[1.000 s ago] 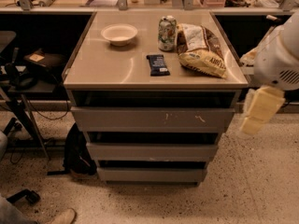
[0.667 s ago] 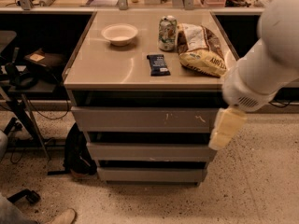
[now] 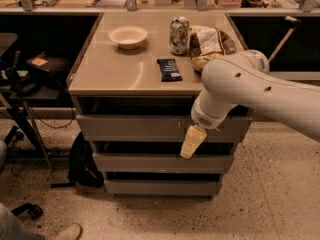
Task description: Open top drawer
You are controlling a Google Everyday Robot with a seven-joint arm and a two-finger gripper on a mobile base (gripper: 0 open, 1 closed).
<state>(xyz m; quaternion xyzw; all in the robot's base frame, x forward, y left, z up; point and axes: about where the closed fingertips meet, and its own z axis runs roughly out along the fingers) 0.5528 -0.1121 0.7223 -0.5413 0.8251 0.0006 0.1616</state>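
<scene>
A Google Everyday Robot's white arm reaches across the front of a grey cabinet, its pale gripper hanging in front of the top drawer, right of that drawer's centre and angled down past its lower edge. Whether the gripper is clenched or released cannot be told from this angle; it appears to grasp nothing.

The top drawer, the widest of three fronts, sits directly under the countertop and looks fully shut, its face roughly in line with the two slimmer drawers below it. It has no handle, so the dark gap above its upper edge is probably the only purchase. On that reading the gripper hangs too low and would need to rise to the lip before pulling.

Above the top drawer, on the countertop, stand a bowl, a can, a crumpled snack bag and a dark snack bar. All sit back from the front edge, likely clear of any pull. A black bag slumps on the floor below and left of the top drawer.
</scene>
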